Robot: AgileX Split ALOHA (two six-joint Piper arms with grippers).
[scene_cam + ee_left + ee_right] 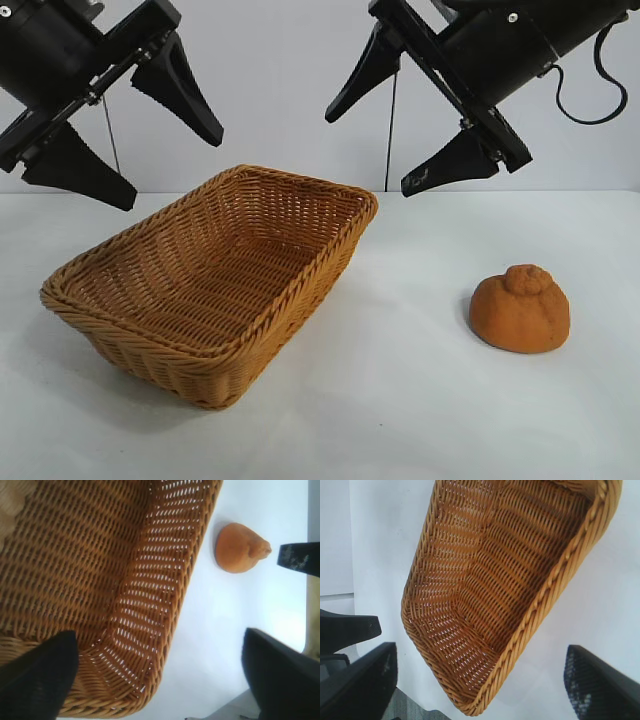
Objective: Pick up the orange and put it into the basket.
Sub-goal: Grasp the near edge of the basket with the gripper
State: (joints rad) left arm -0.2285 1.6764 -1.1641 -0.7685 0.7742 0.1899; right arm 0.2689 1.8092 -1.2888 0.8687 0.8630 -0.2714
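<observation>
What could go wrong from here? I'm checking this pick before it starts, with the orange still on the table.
The orange is a lumpy dome with a knob on top, so fingers closing on it might slip. The right gripper, open and hanging above the table, starts nearer the basket than the fruit and could clip the braided rim. The left gripper hangs open over the basket and might crowd the drop.

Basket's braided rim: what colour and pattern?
Tan-orange woven wicker; the basket rim is a thick twisted braid, clearest in the exterior view.
</observation>
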